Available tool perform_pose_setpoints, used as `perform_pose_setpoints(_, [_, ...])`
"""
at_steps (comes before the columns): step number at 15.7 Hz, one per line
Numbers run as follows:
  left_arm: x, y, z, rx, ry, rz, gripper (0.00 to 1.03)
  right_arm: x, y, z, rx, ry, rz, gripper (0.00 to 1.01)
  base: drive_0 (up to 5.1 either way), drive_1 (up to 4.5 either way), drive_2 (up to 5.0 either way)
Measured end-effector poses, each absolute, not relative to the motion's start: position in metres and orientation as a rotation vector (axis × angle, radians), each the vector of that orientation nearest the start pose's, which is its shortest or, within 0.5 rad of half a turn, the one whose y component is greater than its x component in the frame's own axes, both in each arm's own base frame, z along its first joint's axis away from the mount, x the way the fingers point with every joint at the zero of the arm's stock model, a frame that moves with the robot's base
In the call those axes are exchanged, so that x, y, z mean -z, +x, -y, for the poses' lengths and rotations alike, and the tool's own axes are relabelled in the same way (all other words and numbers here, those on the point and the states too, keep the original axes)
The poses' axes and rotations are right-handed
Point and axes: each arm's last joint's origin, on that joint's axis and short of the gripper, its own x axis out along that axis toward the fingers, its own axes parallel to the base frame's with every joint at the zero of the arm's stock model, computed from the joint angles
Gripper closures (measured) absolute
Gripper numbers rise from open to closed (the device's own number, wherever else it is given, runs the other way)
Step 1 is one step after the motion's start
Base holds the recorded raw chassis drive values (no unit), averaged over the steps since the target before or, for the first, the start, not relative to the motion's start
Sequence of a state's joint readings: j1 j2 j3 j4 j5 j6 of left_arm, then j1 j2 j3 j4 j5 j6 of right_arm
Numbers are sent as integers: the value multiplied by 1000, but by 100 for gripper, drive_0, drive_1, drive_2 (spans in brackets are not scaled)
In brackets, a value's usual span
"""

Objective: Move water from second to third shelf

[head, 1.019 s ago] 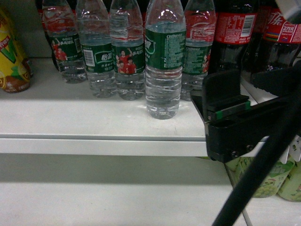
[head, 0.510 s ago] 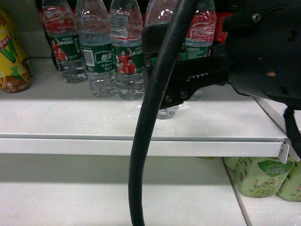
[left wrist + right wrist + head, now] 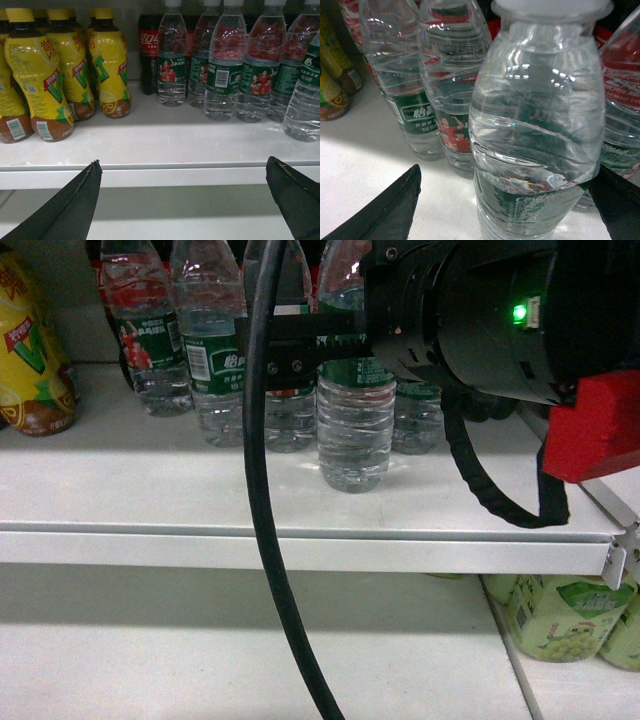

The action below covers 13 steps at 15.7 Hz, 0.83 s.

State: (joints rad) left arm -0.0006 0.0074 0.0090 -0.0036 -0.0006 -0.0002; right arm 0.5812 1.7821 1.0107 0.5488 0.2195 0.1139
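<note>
At the far left of the shelf (image 3: 150,495) stood yellow tea bottles (image 3: 107,65), upright in a cluster. Next to them, further back, was a dark cola bottle (image 3: 148,55) with a red label, and then a row of water bottles (image 3: 220,70) with green labels ran off to the right. The left gripper (image 3: 182,200) hung in front of the shelf edge, its two dark fingers spread wide with nothing between them.

The water (image 3: 355,430) nearest the front stood upright on the shelf, a little forward of its row. The right gripper (image 3: 330,345) had its fingers either side of this bottle at label height; from its own camera the bottle (image 3: 540,140) filled the gap, one finger (image 3: 387,210) clear of it on the left, the other at its right side. I couldn't tell whether it was actually gripping. A black cable (image 3: 262,520) drooped in front. Below right sat pale green cartons (image 3: 555,615).
</note>
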Motion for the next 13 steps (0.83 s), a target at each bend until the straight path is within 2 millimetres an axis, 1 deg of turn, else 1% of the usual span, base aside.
perform_pose_setpoints(1, [-166,98,0,0,0,-2,5,-210,339,-207,-310,43,-253,3,0,0,0])
perform_pose_setpoints(2, [-166,98,0,0,0,-2,5,-212,347,-210,-289,86,-255,3,0,0,0])
perform_pose_setpoints(6, [-166,98,0,0,0,-2,5,-202,354,-214,-270,76,-283,3,0,0,0])
perform_pose_setpoints(10, [-166,98,0,0,0,-2,5,-199,357,-217,-259,70,-290,3,0,0,0])
perform_pose_setpoints(13, [-166,98,0,0,0,-2,5,-202,358,-220,-241,76,-286,4,0,0,0])
